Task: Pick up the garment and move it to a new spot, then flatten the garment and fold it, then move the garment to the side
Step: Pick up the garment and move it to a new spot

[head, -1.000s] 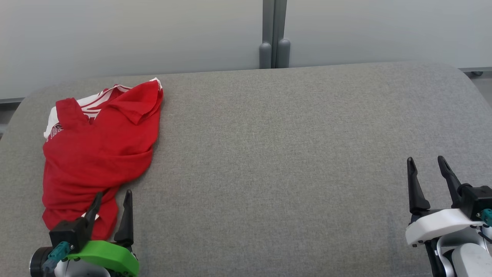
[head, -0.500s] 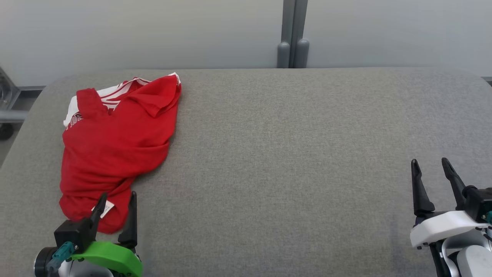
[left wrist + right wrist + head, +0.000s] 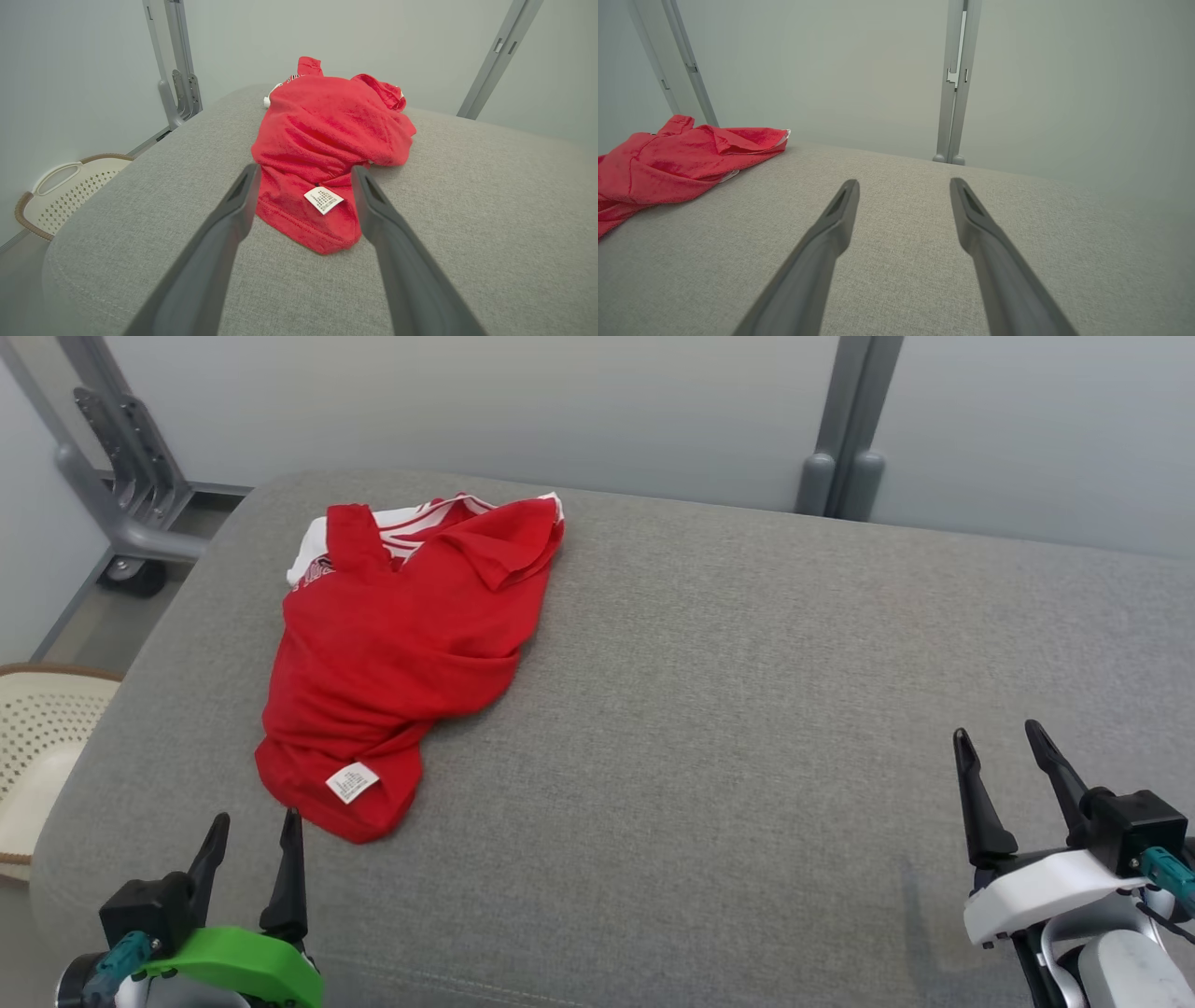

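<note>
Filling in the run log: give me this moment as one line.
stage: before pickup | red shirt: crumpled on grey padded surface, untouched | left gripper: open, near its hem | right gripper: open, empty

Lit brightly and evenly by soft, diffuse light, apparently from overhead. Cast only faint, soft-edged shadows: a thin one under the near hem of the red shirt (image 3: 401, 644), and a pale streak on the grey upholstered surface (image 3: 709, 728) just beside the right gripper (image 3: 995, 732). Showed no glare on the pale wall panels (image 3: 485, 401). Rendered the head view sharp throughout, fabric weave included. In both wrist views, blurred the dark fingers (image 3: 210, 261) toward the bottom edge, tilted the grey posts (image 3: 180, 70) outward through wide-angle distortion, and dimmed the corners slightly.
</note>
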